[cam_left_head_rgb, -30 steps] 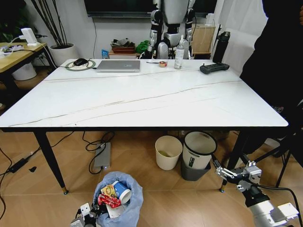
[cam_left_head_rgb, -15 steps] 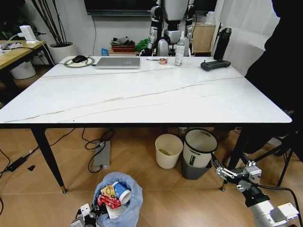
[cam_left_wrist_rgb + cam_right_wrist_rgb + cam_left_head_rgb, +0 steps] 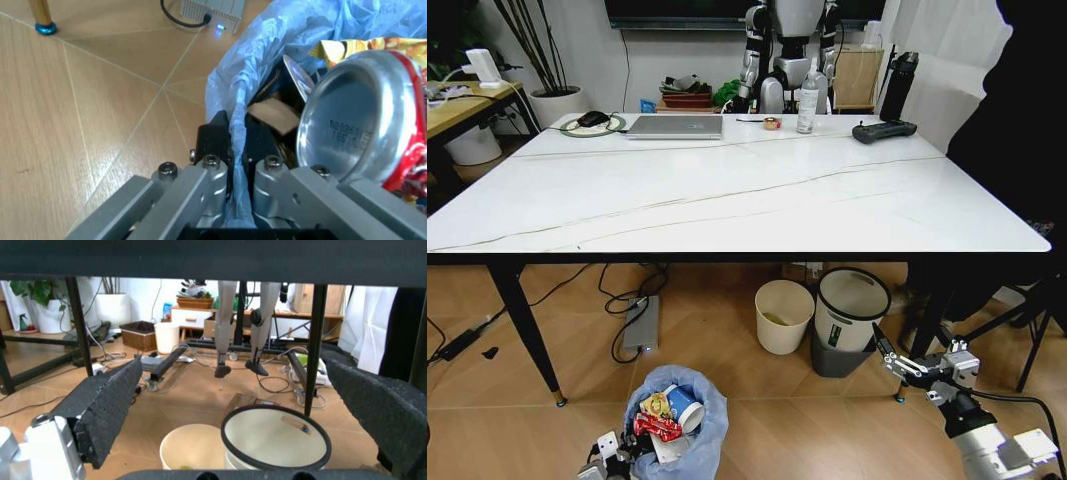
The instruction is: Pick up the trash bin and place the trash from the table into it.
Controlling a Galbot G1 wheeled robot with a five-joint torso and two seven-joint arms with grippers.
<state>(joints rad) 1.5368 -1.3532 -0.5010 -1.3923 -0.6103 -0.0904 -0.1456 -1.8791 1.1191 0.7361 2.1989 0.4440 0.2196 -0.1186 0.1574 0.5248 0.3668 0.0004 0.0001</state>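
The left gripper is clamped on the blue-lined trash bin's bag rim (cup and wrappers inside). The right gripper hangs spread apart near the dark grey bin.

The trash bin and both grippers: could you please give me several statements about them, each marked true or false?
1. The left gripper is shut on the rim of the trash bin. True.
2. The trash bin stands on top of the table. False: it is on the floor in front of the table.
3. The right gripper is open and holds nothing. True.
4. The trash bin is empty. False: it holds trash, including a red wrapper and a blue-and-white cup.
5. The right gripper is low, near the dark grey bin. True.
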